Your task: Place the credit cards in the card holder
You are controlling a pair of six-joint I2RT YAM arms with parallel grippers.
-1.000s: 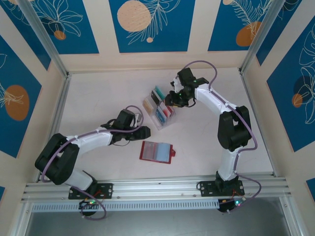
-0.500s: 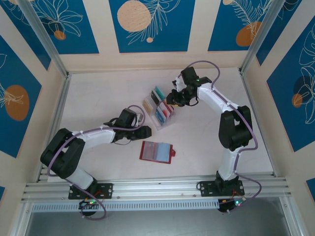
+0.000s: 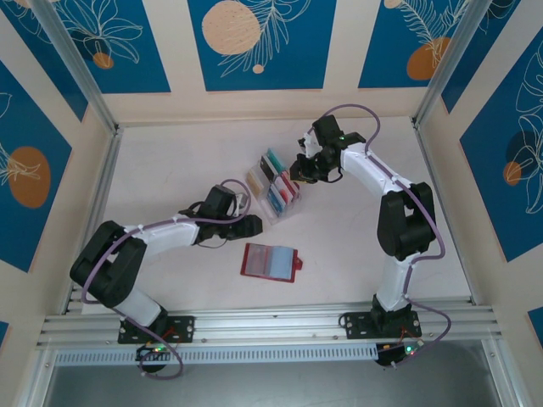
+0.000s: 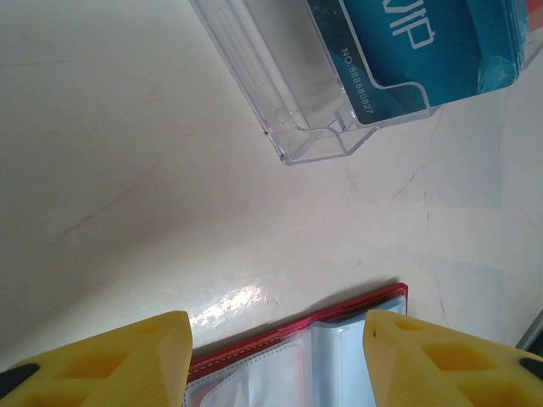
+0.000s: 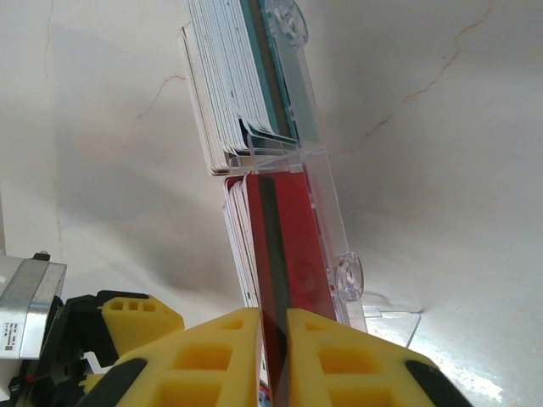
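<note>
Credit cards [image 3: 273, 185]: thin plastic rectangles standing on edge in packed groups inside a clear slotted rack [image 5: 346, 275] at mid-table. From above the colours are teal, beige, blue and red.

Handling, as I judge it: light, stiff with a little flex, and glossy, so slippery. The groups sit tight, and a neighbour could drag out with the chosen card. The best hold is a pinch on the two flat faces at the exposed edge, then a straight pull along the slot.

Red card [image 5: 284, 246]: at the outer side of the red group. A dark band runs beside it; I cannot tell whether that is a stripe or another card.

Right gripper [image 5: 273, 339]: yellow fingers closing on both faces of the red card, not yet pressed against them, at its near edge. The card is seated in the rack, not yet lifted.

Card holder [image 3: 270, 262]: red wallet lying open and flat on the table [image 3: 170, 170], on the near side of the rack and apart from it, with pale clear pockets inside. It looks soft and is likely to slide if a card is pushed in unsteadied.

Left gripper [image 4: 276, 365]: jaws about half apart with nothing between them, poised over the card holder's far edge. A blue VIP card [image 4: 424, 51] sits in the rack's end compartment beyond.
</note>
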